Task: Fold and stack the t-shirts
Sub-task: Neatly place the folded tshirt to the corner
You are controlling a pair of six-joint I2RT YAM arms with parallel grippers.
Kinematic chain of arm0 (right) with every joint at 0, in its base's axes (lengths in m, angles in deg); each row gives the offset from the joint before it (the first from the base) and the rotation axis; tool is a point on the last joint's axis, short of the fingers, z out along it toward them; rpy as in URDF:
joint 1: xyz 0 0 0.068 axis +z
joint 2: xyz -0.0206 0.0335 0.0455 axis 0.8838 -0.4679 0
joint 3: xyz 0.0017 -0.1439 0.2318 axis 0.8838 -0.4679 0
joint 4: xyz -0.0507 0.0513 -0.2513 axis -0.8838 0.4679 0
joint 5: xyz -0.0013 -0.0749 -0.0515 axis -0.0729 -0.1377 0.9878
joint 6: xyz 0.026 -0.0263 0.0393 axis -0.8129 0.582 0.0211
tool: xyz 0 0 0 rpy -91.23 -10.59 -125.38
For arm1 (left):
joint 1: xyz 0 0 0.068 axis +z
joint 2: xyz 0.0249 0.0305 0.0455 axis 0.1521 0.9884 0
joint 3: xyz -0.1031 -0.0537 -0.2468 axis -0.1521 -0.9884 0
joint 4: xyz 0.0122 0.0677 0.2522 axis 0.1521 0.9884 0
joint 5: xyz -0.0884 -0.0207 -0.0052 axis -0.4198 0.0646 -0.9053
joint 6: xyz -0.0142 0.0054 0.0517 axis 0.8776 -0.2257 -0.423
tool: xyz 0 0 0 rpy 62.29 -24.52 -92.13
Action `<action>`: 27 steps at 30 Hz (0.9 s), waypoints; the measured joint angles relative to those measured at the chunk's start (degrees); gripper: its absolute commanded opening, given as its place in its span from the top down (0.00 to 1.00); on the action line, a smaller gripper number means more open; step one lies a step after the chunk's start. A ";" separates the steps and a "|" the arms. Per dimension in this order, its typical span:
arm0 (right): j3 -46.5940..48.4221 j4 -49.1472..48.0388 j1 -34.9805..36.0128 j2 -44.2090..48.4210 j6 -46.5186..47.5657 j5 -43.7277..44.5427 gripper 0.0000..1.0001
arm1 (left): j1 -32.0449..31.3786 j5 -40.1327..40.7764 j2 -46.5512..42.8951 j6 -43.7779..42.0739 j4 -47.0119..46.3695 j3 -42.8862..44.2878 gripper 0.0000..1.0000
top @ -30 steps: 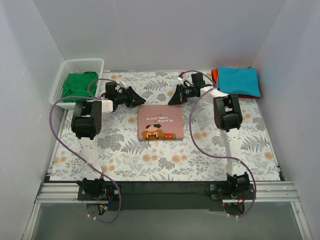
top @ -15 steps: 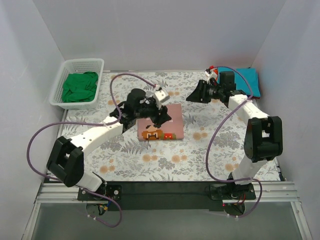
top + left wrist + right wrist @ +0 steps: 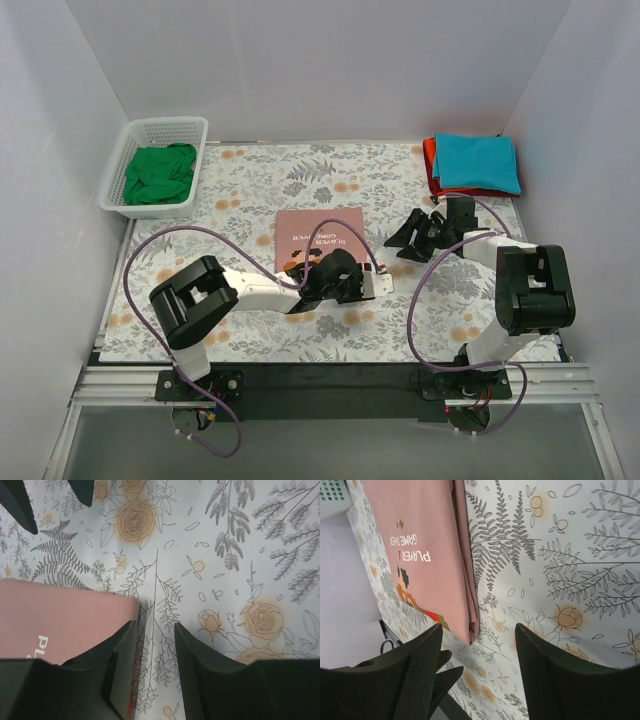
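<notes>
- The folded pink t-shirt point(image 3: 320, 232) lies print-up in the middle of the worktop, on the floral cloth point(image 3: 250, 190).
- The left end effector point(image 3: 155, 627) is at the shirt's near right corner, jaws apart, one finger over the pink edge, clamping nothing.
- The right end effector point(image 3: 479, 630) is just right of the shirt, jaws wide apart and empty.
- The green t-shirt point(image 3: 158, 172) fills the white basket point(image 3: 165, 122) at far left.
- The teal t-shirt point(image 3: 477, 162) lies on the red-orange t-shirt point(image 3: 430, 160) at far right.

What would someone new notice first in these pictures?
A folded pink tee with a cartoon print lies mid-table on the floral cloth, the left gripper and right gripper both open near its right edge. A green tee sits crumpled in the white basket at far left, and a teal tee lies folded on a red-orange tee at far right.
</notes>
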 measured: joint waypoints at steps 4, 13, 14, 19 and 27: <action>-2.73 -3.15 -0.90 0.02 -3.74 0.04 0.33 | -0.83 4.90 4.66 -6.03 -8.02 -1.60 0.69; -5.73 -7.67 -0.94 -0.09 -7.61 -0.04 0.30 | -0.98 9.92 10.16 -12.66 -17.62 -2.03 1.00; -6.05 -8.50 -0.94 -0.39 -7.91 -0.15 0.30 | -0.98 10.05 10.29 -12.41 -17.84 -2.03 1.00; -7.13 -14.27 -0.94 -4.87 -10.71 -4.15 0.27 | -0.63 8.48 9.07 -9.31 -17.14 -2.03 1.00; -7.63 -28.96 1.55 -10.80 -19.61 -8.37 0.24 | 0.98 3.13 3.21 -3.93 -13.38 -0.72 1.00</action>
